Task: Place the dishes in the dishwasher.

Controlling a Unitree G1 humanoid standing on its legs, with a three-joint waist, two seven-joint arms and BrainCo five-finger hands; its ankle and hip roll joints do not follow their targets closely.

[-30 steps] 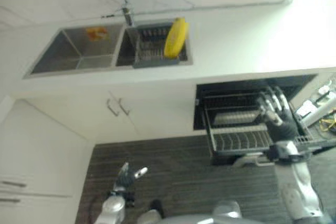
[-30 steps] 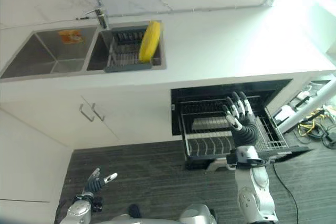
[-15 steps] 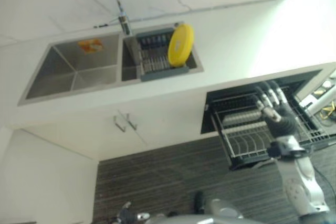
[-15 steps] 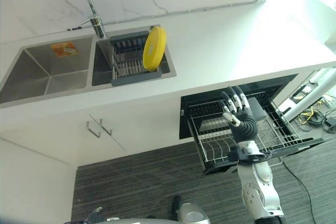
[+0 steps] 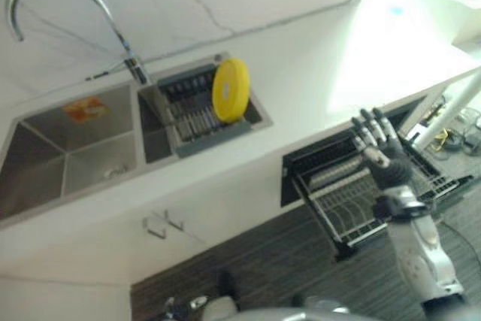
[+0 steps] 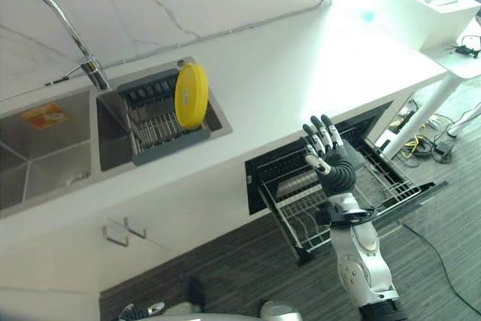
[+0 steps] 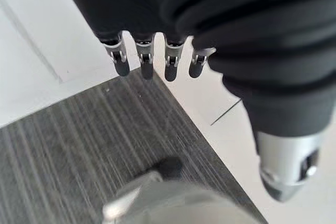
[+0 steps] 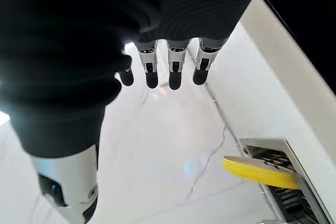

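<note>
Our right hand (image 6: 331,159) moves level above the pulled-out dishwasher rack (image 6: 301,208) toward the desk (image 6: 301,73), fingers spread, empty; yellow plate (image 6: 191,95) stands upright in the sink rack (image 6: 150,129); next we reach across and grasp it; left hand (image 7: 157,61) hangs low, fingers straight.

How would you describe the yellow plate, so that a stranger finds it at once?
Find the double sink in the white counter. Its basin nearer the dishwasher holds a grey dish rack, and the yellow plate stands on edge there. It is the largest bright yellow thing.
</note>
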